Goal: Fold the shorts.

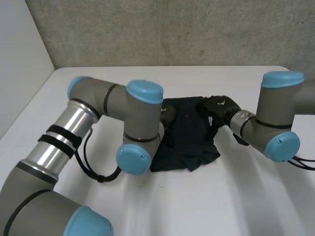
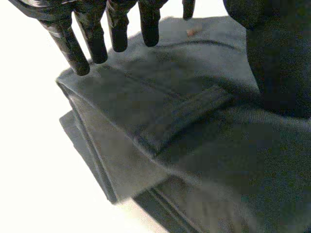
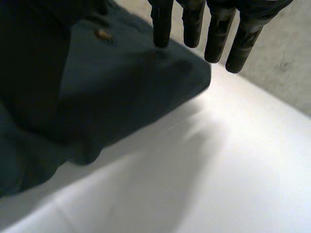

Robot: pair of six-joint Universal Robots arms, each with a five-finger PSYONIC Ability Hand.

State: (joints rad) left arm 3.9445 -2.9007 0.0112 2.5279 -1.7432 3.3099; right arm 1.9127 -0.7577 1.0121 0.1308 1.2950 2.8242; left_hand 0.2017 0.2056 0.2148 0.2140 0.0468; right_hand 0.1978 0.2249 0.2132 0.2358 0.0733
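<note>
The dark shorts (image 1: 189, 133) are lying partly folded mid-way across the white table (image 1: 221, 196), the left hand (image 2: 93, 39) reaching straight, empty fingers over their doubled side edge, and the right hand (image 3: 217, 34) likewise poising straight, empty fingers at the opposite corner.

Left arm (image 1: 142, 118) covers part of the shorts (image 1: 189, 140)
</note>
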